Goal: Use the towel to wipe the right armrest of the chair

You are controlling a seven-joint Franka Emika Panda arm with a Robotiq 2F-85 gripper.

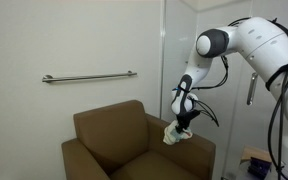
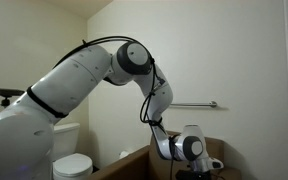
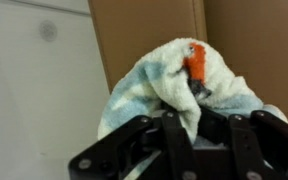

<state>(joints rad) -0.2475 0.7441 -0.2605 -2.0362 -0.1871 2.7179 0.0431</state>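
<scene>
Towel (image 3: 174, 80), white terry cloth with pale blue bands and an orange patch, is clamped in the black pincer (image 3: 197, 125), bunched at the middle of the armrest (image 1: 194, 150) of the brown upholstered armchair (image 1: 109, 135). Contact appears made; wiping strokes judged largely outstanding. Armrest top is flat and broad. Room: white walls, metal grab bar (image 1: 89, 77), white toilet (image 2: 72, 165).

The towel (image 3: 174, 85) is white with pale blue patches and has one bright orange mark, and the fingers (image 3: 114, 152) are black. The armchair (image 1: 109, 135) is plain brown, and the robot arm (image 1: 254, 45) is white with black joints and black cables. The wall (image 1: 44, 40) is off-white, the grab bar (image 1: 89, 76) is silver-grey, and the toilet (image 2: 72, 165) is white.
</scene>
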